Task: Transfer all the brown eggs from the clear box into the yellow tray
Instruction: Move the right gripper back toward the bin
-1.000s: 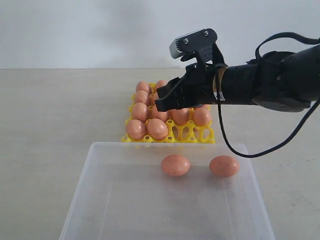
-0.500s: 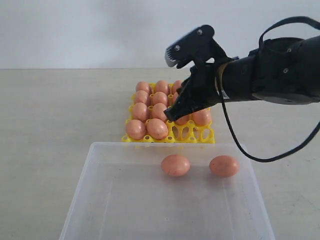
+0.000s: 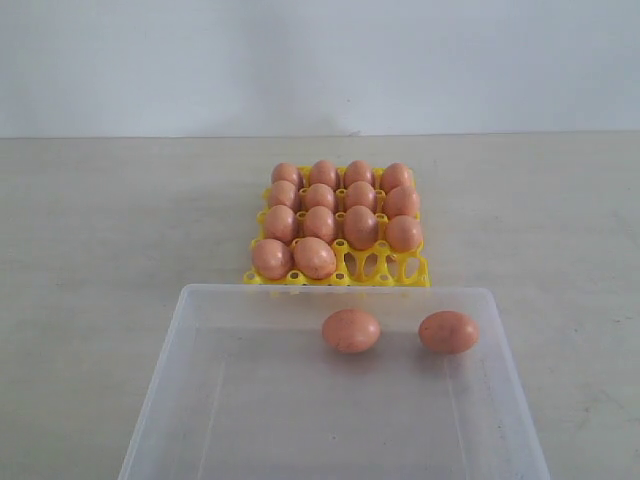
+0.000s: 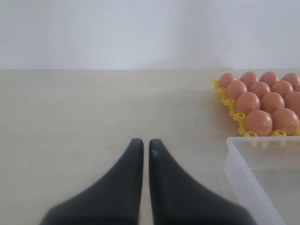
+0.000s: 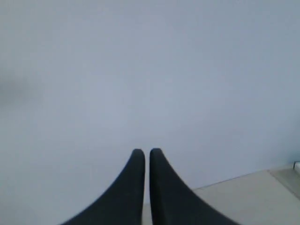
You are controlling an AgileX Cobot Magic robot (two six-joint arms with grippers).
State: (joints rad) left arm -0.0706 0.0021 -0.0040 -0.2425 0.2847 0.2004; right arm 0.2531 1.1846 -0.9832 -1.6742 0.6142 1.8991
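The yellow tray (image 3: 418, 272) holds several brown eggs (image 3: 320, 222), with two front-right cups bare. Two more brown eggs, one (image 3: 351, 330) near the middle and one (image 3: 448, 332) to its right, lie at the far end of the clear box (image 3: 160, 380). Neither arm shows in the exterior view. My left gripper (image 4: 146, 144) is shut and holds nothing, low over the bare table left of the tray (image 4: 226, 99) and the clear box's corner (image 4: 234, 161). My right gripper (image 5: 146, 152) is shut and holds nothing, facing the pale wall.
The beige table (image 3: 110, 220) runs back to a pale wall (image 3: 320, 60). The clear box reaches the near edge of the exterior view.
The right arm has lifted off the tray and left the exterior view. Its gripper has shut, with nothing in it. The eggs have not moved.
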